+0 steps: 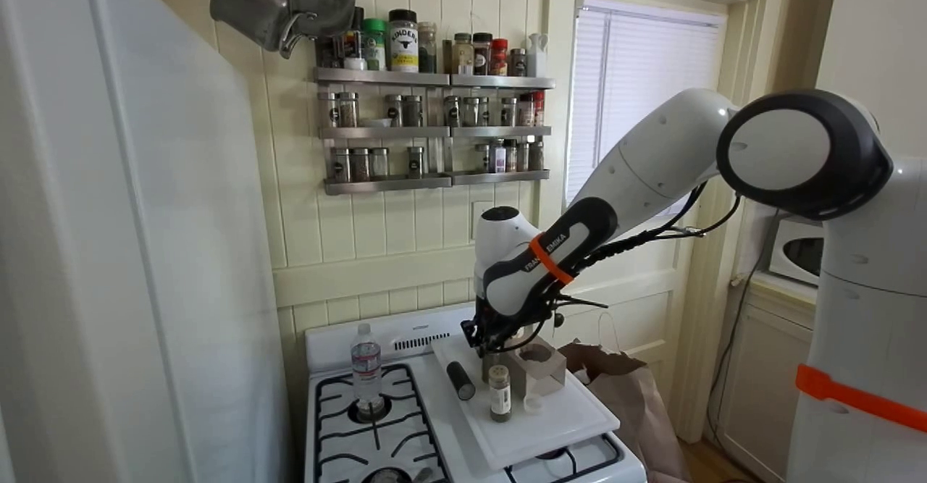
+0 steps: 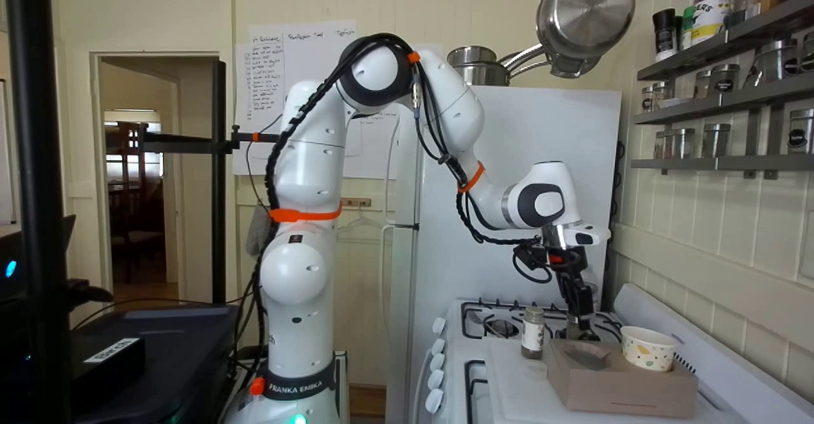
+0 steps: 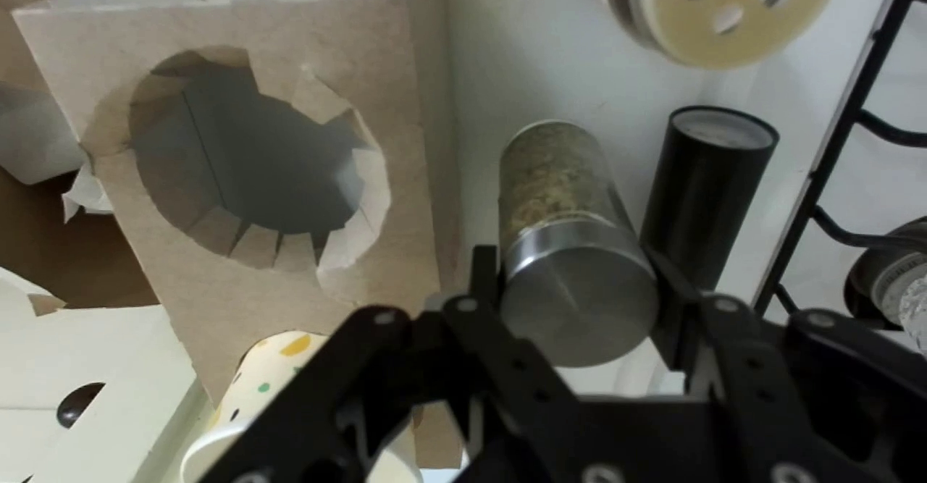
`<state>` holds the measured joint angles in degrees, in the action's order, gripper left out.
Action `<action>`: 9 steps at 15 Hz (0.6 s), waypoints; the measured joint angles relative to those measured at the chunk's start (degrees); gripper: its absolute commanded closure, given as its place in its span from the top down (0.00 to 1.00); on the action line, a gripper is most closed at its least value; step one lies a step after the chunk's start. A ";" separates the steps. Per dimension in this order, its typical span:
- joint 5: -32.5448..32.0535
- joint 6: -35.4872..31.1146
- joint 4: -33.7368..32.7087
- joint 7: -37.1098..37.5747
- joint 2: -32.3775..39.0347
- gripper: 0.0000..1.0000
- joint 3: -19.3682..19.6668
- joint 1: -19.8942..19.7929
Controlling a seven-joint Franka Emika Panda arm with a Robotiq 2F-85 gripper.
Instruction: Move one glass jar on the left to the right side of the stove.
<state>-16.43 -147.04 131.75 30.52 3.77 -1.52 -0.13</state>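
Observation:
The stove (image 1: 455,432) is white with black grates and a raised back panel (image 2: 699,351). A glass jar of greenish dried herb with a flat metal lid (image 3: 561,171) is between my fingers. My gripper (image 3: 570,255) is shut on the jar at its lid. In both exterior views the gripper (image 1: 489,353) (image 2: 579,325) points down low over the white board (image 1: 550,432) on the stove. The jar (image 1: 490,369) is partly hidden by the box and a shaker; I cannot tell whether it touches the board.
A glass shaker with a pierced lid (image 1: 500,396) stands close by. A black cylinder (image 3: 706,200) lies beside the jar. A cardboard box with a round hole (image 1: 547,381) and a paper cup (image 2: 648,348) are on the jar's other side. A water bottle (image 1: 366,367) stands on a burner.

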 measured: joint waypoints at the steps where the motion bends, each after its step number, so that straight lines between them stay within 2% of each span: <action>1: 0.00 0.02 -0.02 0.00 0.15 0.25 0.04 0.14; 4: 0.00 0.04 -0.05 0.00 0.61 0.25 0.20 0.44; 5: 0.03 0.04 -0.06 0.00 0.76 0.75 0.23 0.50; 6: 0.09 0.04 -0.09 0.00 0.91 0.76 0.26 0.54; 9: 0.26 0.04 -0.20 0.00 1.16 0.96 0.40 0.71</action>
<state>-16.18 -147.00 131.56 30.51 4.94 -1.12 0.59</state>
